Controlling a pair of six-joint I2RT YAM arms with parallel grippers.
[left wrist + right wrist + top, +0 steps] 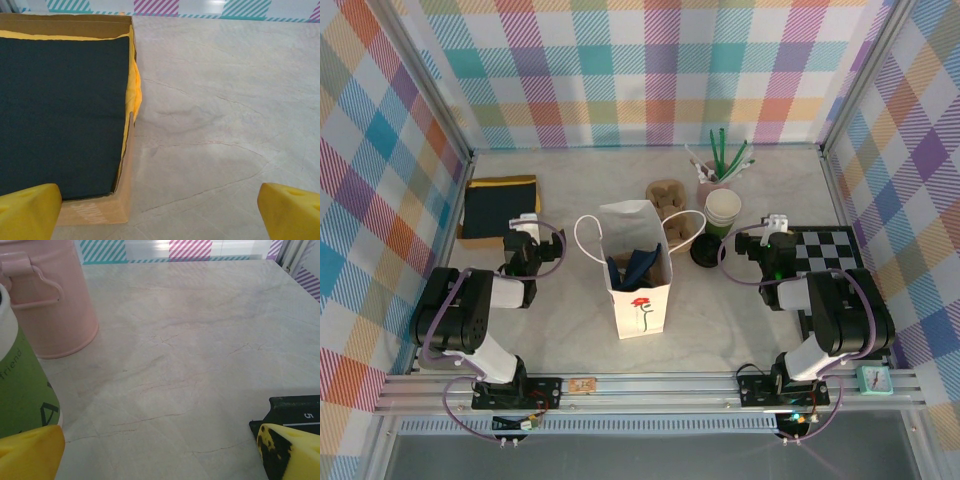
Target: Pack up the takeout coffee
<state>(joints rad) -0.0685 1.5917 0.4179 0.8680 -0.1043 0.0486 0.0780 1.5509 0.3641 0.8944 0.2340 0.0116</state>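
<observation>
The takeout coffee is in view. A white paper bag [638, 292] with a red flower print stands open at the table's middle, with dark blue folded material inside. My left gripper [525, 224] [160, 215] hovers open to the bag's left, by a cardboard box's corner, its yellow fingertips [29, 210] wide apart over bare table. My right gripper [776, 226] [160, 455] is open to the bag's right, nothing between its yellow fingertips [292, 452]. A stack of lidless green cups [723, 212] [22, 385] stands just left of it.
A cardboard box of dark napkins [500, 206] [60, 110] lies at the back left. Loose black lids [705, 251], a brown cup carrier [667, 196] and a pink bucket [712, 186] [50, 295] of straws sit behind the bag. A checkered mat [827, 250] [295, 412] lies right.
</observation>
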